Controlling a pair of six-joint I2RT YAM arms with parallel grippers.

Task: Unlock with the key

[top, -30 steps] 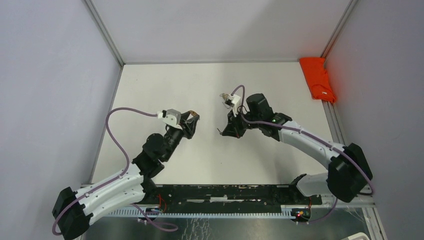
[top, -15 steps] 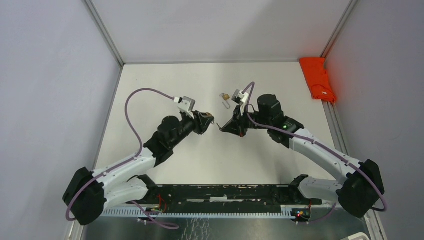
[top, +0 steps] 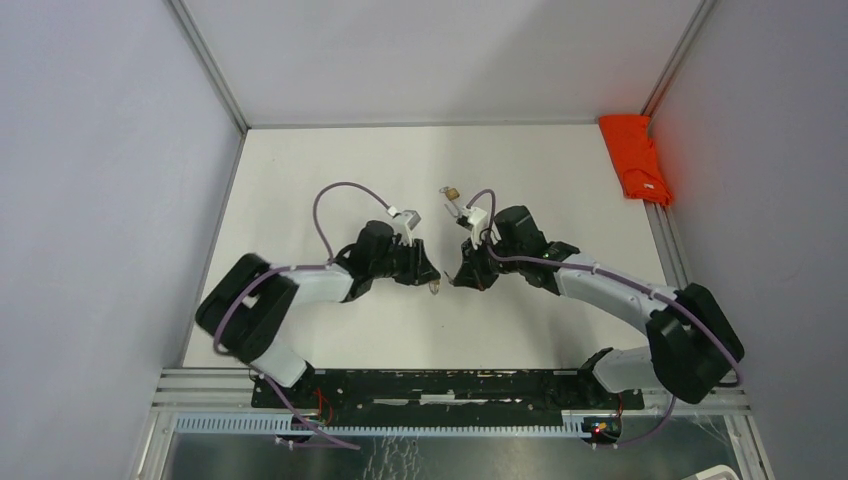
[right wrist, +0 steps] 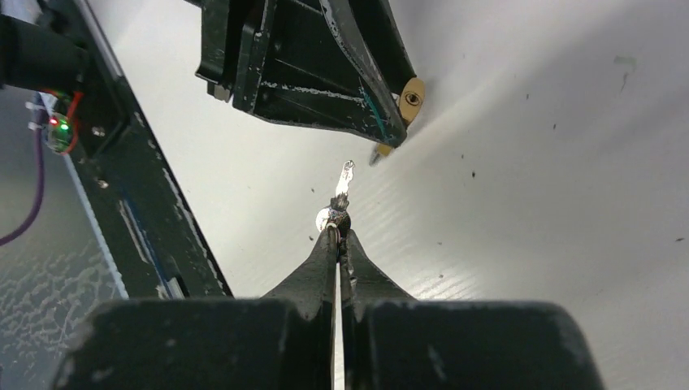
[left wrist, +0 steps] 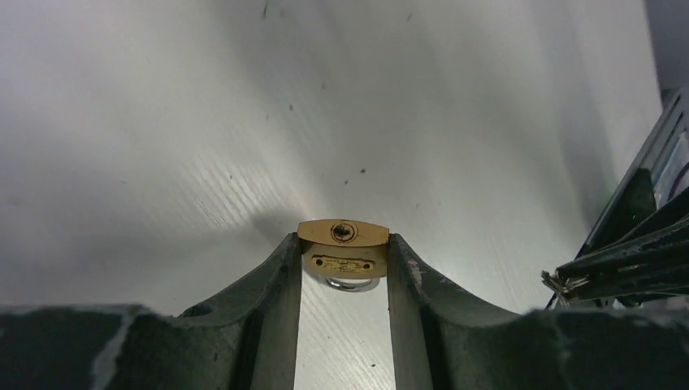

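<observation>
A small brass padlock [left wrist: 343,233] sits clamped between the fingers of my left gripper [left wrist: 343,245], keyhole end outward and silver shackle [left wrist: 351,284] pointing down. From above, the left gripper [top: 428,276] points right, low over the table. My right gripper [right wrist: 339,234] is shut on a silver key [right wrist: 344,180] whose blade sticks out toward the padlock [right wrist: 413,97]. The key tip stands a short way off the lock, not in the keyhole. In the top view the right gripper [top: 457,277] faces the left one with a small gap between.
A small brass and silver item [top: 452,194] lies on the white table behind the grippers. An orange cloth [top: 635,155] lies at the far right edge. The black rail [top: 450,385] runs along the near edge. Grey walls close in three sides.
The left arm has swung right and down toward the near centre with the padlock. The right gripper with the key has dropped slightly nearer; the two now face each other closely.
</observation>
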